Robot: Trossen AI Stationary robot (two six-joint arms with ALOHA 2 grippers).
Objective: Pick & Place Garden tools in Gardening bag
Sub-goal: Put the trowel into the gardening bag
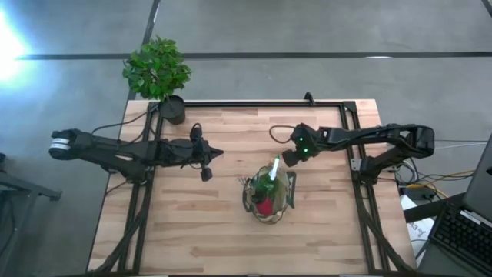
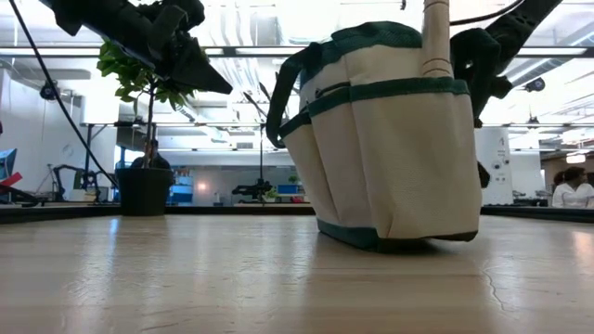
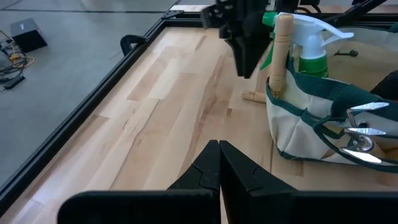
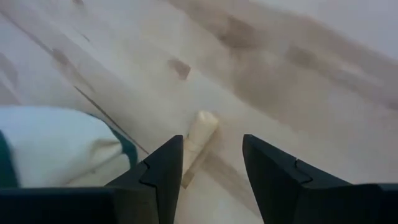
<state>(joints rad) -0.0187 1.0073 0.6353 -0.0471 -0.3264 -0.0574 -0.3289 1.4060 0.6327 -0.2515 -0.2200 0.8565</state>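
Gardening bag (image 1: 269,196) upright near worktop (image 1: 200,231) centre, slightly toward right arm's side. Small round tan fabric tote, dark green trim + strap handles, outer pockets all round; looks soft-walled but standing on own base in low view.

Already inside or in pockets: green spray bottle w/ white top (image 3: 311,43), something red (prob. glove) (image 1: 265,205), wooden handle (image 3: 281,53) sticking up at rim, pruning shears (image 3: 360,127) w/ shiny metal parts in a side pocket. Handles up, heads down – prob. so tools stay put and bag doesn't tip.

Right claw (image 4: 211,168) just beside bag on far side, pointing down, fingers (image 4: 163,171) apart at medium-wide gap, nothing between them. Pale wooden handle end (image 4: 198,134) visible below, just past the gap, next to tan fabric; can't tell if touching. Could be release, or approach to grasp handle – can't say which.

Left claw (image 3: 219,163) hovering over bare worktop well apart from bag, fingers shut tight, empty. Parked clear, likely to keep out of right arm's way.

Potted plant (image 1: 157,73) at far left corner of worktop, not part of job.

One loose tool seen on worktop, beside bag; task not yet done.
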